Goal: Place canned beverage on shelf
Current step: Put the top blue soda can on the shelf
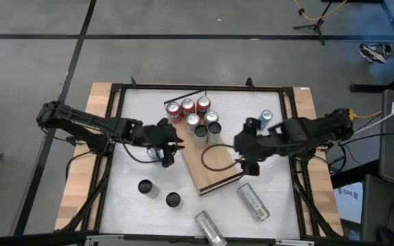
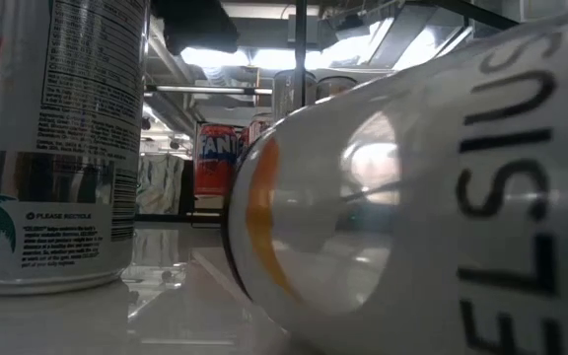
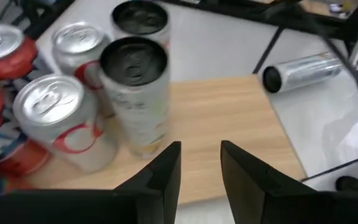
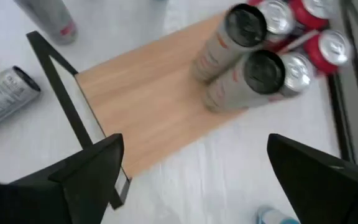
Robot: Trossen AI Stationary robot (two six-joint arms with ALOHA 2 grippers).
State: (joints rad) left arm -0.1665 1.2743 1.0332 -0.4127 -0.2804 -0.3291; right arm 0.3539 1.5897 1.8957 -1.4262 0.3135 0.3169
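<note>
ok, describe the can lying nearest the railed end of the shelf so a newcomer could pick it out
Find the wooden shelf lying diagonally on the white tabletop, then its end with the thin black rail. Just off that end, on the right arm's side, lies a silver can on its side. The cans on the shelf all stand upright, and the other toppled can lies farther off, at the table's edge.

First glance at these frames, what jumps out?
A cluster of cans, red and silver, packed at the far end of the wooden shelf in mid-table. Both grippers flank the board with nothing held: left gripper with narrow jaws, right gripper wide open. Loose cans lie toppled at the near edge.
</note>
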